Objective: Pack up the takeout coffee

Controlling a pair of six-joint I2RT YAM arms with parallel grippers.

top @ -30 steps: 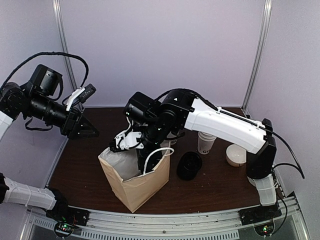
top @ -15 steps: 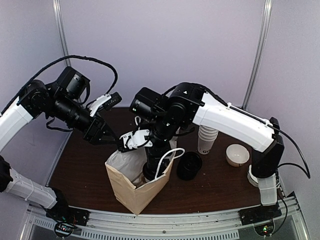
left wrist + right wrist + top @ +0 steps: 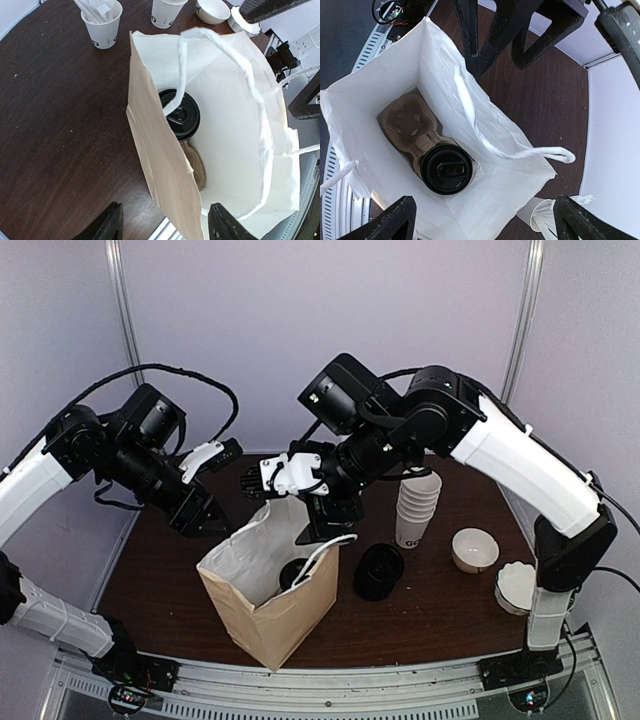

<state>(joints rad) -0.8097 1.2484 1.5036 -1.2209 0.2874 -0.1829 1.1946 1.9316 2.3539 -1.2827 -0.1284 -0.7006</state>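
Since the takeout coffee [image 3: 446, 169] sits in the carrier [image 3: 407, 122] inside the bag [image 3: 445, 85], you look nearly done; left gripper [image 3: 165, 225] and right gripper [image 3: 487, 220] both hang open, empty.

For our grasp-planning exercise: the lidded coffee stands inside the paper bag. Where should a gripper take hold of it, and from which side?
Probably the rim of the black dome lid, from straight above through the open mouth of the paper bag. The takeout coffee stands upright in the cardboard carrier, the bag's walls close off every side, and only the lid shows.
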